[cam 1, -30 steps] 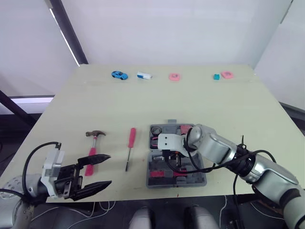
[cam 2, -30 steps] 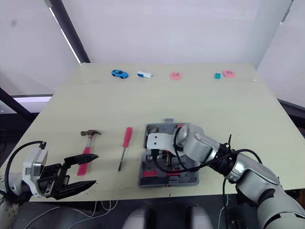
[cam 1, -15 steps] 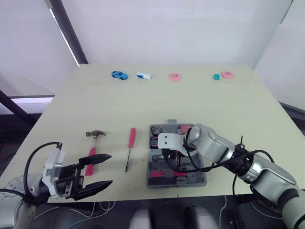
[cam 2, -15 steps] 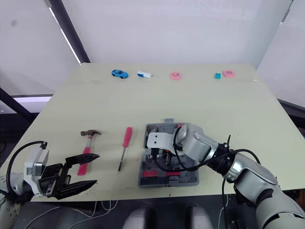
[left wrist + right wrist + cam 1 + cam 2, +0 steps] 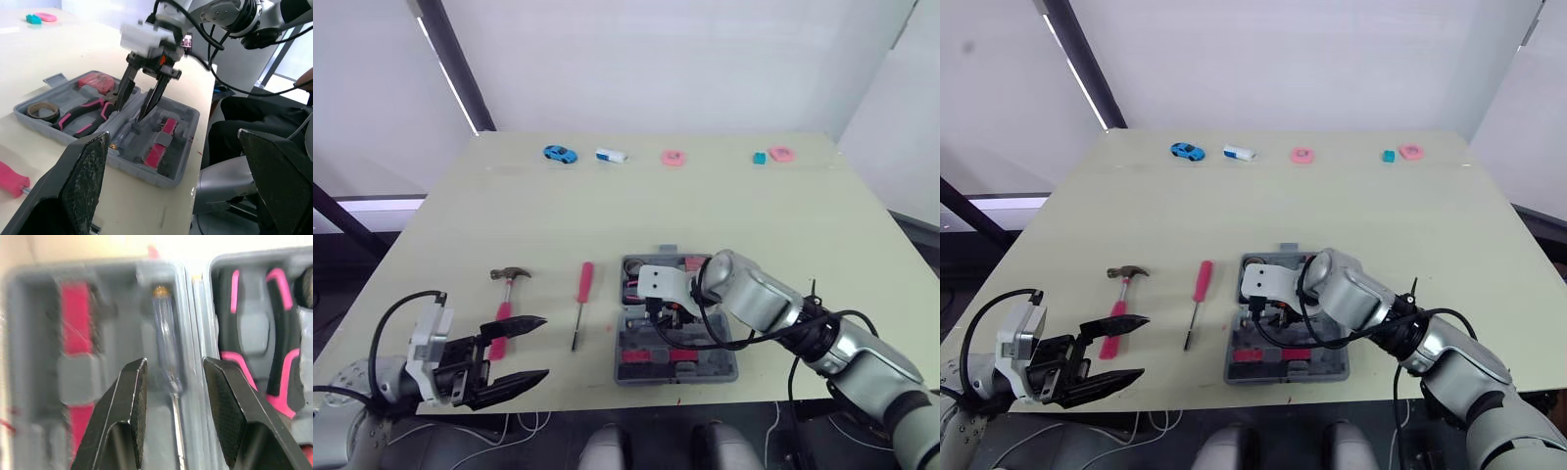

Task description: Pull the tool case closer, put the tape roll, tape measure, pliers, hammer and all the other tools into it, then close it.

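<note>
I'm hovering the right gripper (image 5: pixel 129 112), fingers moderately parted, over the clear-handled screwdriver (image 5: pixel 166 333) in the grey plastic tool case (image 5: pixel 705 372); the left gripper (image 5: pixel 544 347) is gaping wide.

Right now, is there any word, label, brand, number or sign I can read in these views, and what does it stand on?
No text can be read in any view.
On the tool case: no lettering visible on the grey moulding.
On the red tape measure inside it: any label is too blurred to read.
On the hammer and the red screwdriver: no markings visible.
On the blue toy car and the white-and-blue block: too small to tell.
</note>
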Available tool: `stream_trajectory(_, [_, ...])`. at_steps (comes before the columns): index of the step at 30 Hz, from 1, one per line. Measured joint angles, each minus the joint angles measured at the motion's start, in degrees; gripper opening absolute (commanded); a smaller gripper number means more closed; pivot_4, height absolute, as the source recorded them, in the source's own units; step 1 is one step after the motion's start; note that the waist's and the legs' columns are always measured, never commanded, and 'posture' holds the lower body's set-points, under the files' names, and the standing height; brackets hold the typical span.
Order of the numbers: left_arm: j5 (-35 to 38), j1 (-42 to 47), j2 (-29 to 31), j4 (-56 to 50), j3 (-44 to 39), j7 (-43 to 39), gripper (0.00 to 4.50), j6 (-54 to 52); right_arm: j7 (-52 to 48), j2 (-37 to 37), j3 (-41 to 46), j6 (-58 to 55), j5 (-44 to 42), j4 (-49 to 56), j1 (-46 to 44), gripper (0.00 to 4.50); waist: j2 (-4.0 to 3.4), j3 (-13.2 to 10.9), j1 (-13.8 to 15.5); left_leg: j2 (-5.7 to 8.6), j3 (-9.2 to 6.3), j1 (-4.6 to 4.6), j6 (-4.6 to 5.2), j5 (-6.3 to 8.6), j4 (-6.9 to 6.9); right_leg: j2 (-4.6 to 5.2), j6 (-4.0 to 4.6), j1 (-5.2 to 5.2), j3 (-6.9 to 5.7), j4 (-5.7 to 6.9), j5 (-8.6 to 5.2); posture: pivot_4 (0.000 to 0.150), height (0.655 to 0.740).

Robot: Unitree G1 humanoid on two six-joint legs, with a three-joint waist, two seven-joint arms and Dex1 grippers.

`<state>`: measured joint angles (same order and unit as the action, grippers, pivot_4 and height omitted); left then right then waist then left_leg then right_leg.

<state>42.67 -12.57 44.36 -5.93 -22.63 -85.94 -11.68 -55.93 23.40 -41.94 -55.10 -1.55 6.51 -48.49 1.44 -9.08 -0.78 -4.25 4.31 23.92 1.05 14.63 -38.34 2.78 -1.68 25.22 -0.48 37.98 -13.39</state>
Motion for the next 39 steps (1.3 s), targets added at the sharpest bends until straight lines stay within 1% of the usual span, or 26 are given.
stream_trajectory(4, [0.2,0.0,-0.9,-1.3,0.3,1.2,4.5,-0.6,-0.4,0.2,11.7,10.1,-6.2,2.3,9.7,1.88,0.07,0.0,0.0,0.0,-0.05,-0.02,0.0,0.0,0.0,-0.01,-0.01,-0.08,-0.04,-0.05,0.0,0.15,0.74])
stream_trajectory(6, [0.3,0.1,-0.9,-1.5,0.4,1.3,4.5,-0.7,0.3,-1.2,15.0,12.3,-8.0,1.9,12.4,1.88,0.07,0.0,-0.1,0.0,-0.04,-0.08,0.0,0.0,-0.01,-0.02,-0.01,-0.08,-0.02,0.0,0.0,0.15,0.74])
stream_trajectory(7, [0.3,0.2,-1.0,-1.9,0.5,1.4,4.5,-0.8,1.2,-2.8,17.9,14.8,-9.5,0.9,14.7,1.66,0.07,0.0,-0.2,-0.02,-0.05,-0.12,0.0,0.0,-0.01,-0.05,-0.01,-0.09,-0.01,0.03,0.01,0.15,0.74])
stream_trajectory(8, [0.3,0.2,-1.0,-2.0,0.6,1.4,4.5,-0.8,1.4,-3.0,18.3,15.6,-9.7,0.5,15.2,1.5,0.07,0.0,-0.2,-0.02,-0.05,-0.13,-0.01,-0.01,-0.01,-0.06,-0.01,-0.09,-0.01,0.04,0.01,0.15,0.74])
stream_trajectory(9, [0.3,0.5,-1.2,-2.1,0.7,1.5,4.5,-0.9,1.6,-3.1,18.9,19.3,-9.7,-1.2,16.5,1.16,0.07,0.0,-0.2,-0.02,-0.08,-0.16,-0.02,-0.02,-0.01,-0.08,0.0,-0.11,-0.01,0.05,0.01,0.15,0.74])
stream_trajectory(10, [0.3,0.7,-1.4,-2.2,0.8,1.9,4.5,-1.0,1.3,-2.6,19.3,23.8,-9.1,-3.9,18.8,0.63,0.08,0.1,-0.1,-0.02,-0.1,-0.17,-0.02,-0.02,-0.01,-0.07,0.0,-0.16,-0.02,0.02,0.01,0.15,0.74])
stream_trajectory(12, [0.2,0.7,-1.5,-2.2,0.8,2.2,4.5,-1.1,1.3,-2.5,19.4,26.9,-8.6,-6.2,20.6,0.03,0.08,0.0,0.0,-0.01,-0.08,-0.16,-0.02,-0.02,-0.02,-0.06,0.0,-0.16,-0.01,0.0,0.01,0.15,0.74])
stream_trajectory(14, [0.2,1.3,-1.7,-2.3,1.2,2.5,4.5,-1.5,1.4,-3.2,19.3,32.7,-7.6,-10.3,23.0,0.03,0.08,0.1,0.0,-0.01,-0.06,-0.15,-0.02,-0.02,-0.03,-0.06,0.0,-0.17,0.0,-0.01,0.01,0.15,0.74])
stream_trajectory(17, [0.2,1.8,-1.8,-2.5,2.0,2.7,4.5,-1.6,1.3,-3.7,19.2,37.2,-6.6,-13.0,23.8,0.03,0.08,0.0,-0.3,-0.01,-0.05,-0.18,-0.02,-0.02,-0.04,-0.08,-0.01,-0.17,0.03,0.01,0.01,0.15,0.74])
stream_trajectory(26, [0.2,1.6,-1.8,-2.6,2.1,2.7,4.5,-1.7,1.3,-5.2,19.1,43.0,-4.0,-17.5,23.5,0.03,0.08,0.0,0.0,-0.02,-0.07,-0.18,-0.02,-0.02,-0.05,-0.09,-0.01,-0.18,0.03,0.02,0.01,0.15,0.74])
stream_trajectory(34, [0.1,1.8,-1.8,-2.6,2.4,2.8,4.5,-1.7,0.4,-5.2,17.5,46.6,-0.3,-23.0,20.8,0.03,0.08,0.1,-0.1,-0.02,-0.08,-0.24,-0.02,-0.02,-0.05,-0.09,0.0,-0.23,0.02,0.03,0.01,0.15,0.74])
stream_trajectory(37, [0.0,1.7,-1.8,-2.6,2.4,3.3,4.5,-1.7,-0.3,-5.2,16.0,46.6,1.2,-24.6,19.4,0.03,0.09,0.1,-0.1,-0.02,-0.08,-0.53,-0.02,-0.02,-0.02,-0.09,0.04,-0.52,0.02,0.02,-0.01,0.15,0.74])
stream_trajectory(38, [-0.1,1.6,-1.8,-2.6,2.4,3.4,4.5,-1.7,-0.5,-5.2,15.4,46.6,1.7,-25.2,18.7,0.03,0.11,0.2,-0.1,-0.02,-0.05,-0.8,-0.02,-0.02,0.01,-0.09,0.22,-0.77,0.03,0.0,-0.13,0.15,0.74])
stream_trajectory(39, [-0.2,1.6,-1.8,-2.6,2.4,3.5,4.5,-1.7,-0.6,-5.2,15.2,46.5,1.9,-25.6,18.4,0.03,0.13,0.2,-0.1,-0.02,-0.06,-1.08,-0.02,-0.01,0.04,-0.09,0.23,-1.04,0.03,-0.01,-0.14,0.15,0.74])
